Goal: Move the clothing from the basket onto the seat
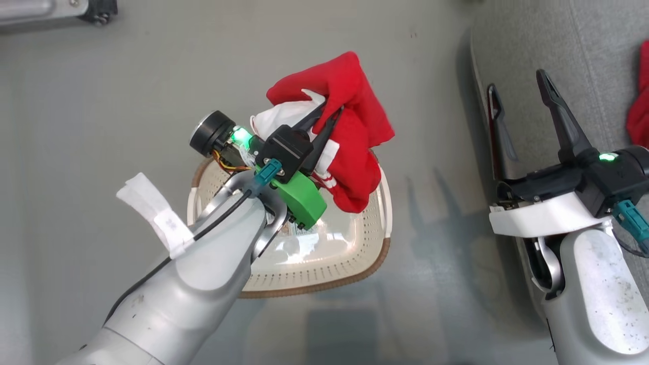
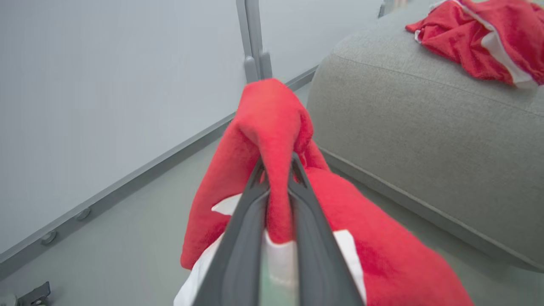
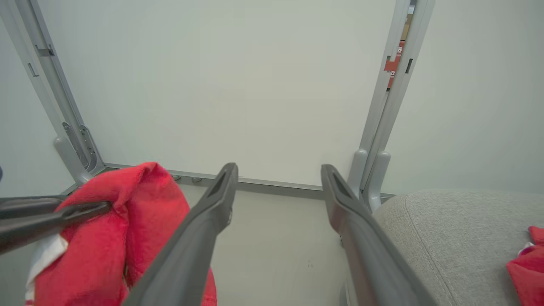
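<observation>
Garment (image 1: 355, 152), red with white panels, hangs at the centre of the head view. A fold of it is pinched between the two dark fingers of the left gripper (image 1: 332, 112), which are pressed together on the cloth. Its loose end droops over the upper right rim of the cream basket (image 1: 314, 279). The basket sits on the grey floor (image 1: 101, 101) at lower centre, partly behind the pale left forearm; whether the cloth touches it cannot be told. At the right of the frame the right gripper (image 1: 517, 83) holds nothing, its fingers spread wide and pointing up the picture over the edge of the grey seat (image 1: 573, 45). A second red garment (image 1: 640, 106) lies on the seat at the far right edge. In the left wrist view the pinched cloth sits at lower centre, with the seat and that second garment at upper right. In the right wrist view the spread fingers frame a pale wall (image 3: 255, 85).
</observation>
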Tool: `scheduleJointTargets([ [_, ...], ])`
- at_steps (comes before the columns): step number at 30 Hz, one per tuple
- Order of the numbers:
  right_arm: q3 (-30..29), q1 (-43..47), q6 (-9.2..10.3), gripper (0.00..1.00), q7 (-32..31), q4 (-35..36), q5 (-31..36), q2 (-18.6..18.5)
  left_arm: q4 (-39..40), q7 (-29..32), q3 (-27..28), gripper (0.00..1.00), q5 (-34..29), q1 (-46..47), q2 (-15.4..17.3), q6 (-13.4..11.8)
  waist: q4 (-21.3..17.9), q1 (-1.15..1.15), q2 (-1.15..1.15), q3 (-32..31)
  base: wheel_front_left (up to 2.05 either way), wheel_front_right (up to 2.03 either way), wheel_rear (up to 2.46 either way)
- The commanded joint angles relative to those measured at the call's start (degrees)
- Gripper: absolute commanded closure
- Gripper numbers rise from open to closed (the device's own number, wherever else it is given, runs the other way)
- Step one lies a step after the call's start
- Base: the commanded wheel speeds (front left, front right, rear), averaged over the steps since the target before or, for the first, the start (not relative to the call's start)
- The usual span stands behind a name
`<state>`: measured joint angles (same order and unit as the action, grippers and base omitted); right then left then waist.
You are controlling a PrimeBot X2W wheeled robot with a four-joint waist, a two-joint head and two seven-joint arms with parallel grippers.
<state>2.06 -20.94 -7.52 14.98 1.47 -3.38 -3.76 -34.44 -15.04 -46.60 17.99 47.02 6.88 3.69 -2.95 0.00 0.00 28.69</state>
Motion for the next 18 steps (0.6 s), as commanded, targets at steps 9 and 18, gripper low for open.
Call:
scheduleJointTargets([
  [9, -0.6, 3.8, 0.06, 0.00, 0.1, -1.3, -0.7, -0.1, 10.5, -0.2, 5.6, 1.00, -2.9, -4.3, 0.0, 0.0, 2.3, 0.00, 0.00, -8.9, 0.00, 0.00, 0.00],
  [18, -0.8, 6.5, 0.06, 0.00, 0.1, -1.9, -1.4, 0.2, 14.8, -0.2, 8.0, 1.00, -4.0, -6.0, -0.6, 0.7, 2.2, 0.00, 0.00, -13.0, 0.00, 0.00, 0.00],
])
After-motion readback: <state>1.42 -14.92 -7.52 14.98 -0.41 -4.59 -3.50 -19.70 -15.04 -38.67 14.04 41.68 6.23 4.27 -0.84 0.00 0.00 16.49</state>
